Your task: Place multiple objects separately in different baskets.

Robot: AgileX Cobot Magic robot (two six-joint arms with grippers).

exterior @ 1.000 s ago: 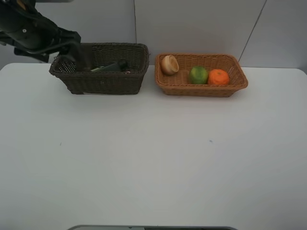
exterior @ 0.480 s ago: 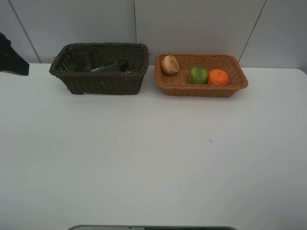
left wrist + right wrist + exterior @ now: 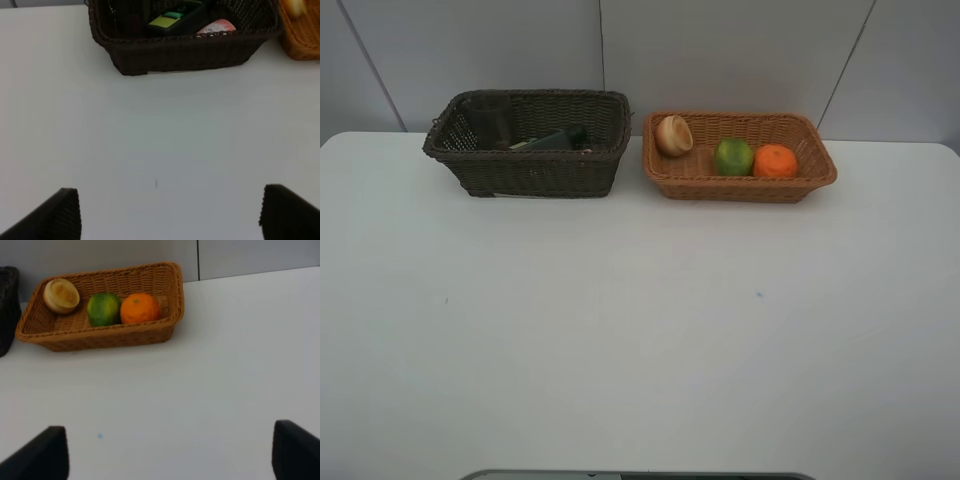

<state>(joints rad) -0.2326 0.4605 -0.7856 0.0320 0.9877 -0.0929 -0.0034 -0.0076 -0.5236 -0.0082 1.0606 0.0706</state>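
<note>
White table (image 3: 640, 340), pale panelled wall (image 3: 720, 50) behind — dark seams

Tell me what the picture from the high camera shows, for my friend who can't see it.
Two woven baskets sit side by side at the back of a white table. The light tan basket holds an orange, a green fruit and a tan round thing; the dark brown basket holds a dark bottle.

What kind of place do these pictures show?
Probably a lab or test bench, not a home: a bare white table against plain grey wall panels, holding only a dark basket and a tan basket of sorted props.
</note>
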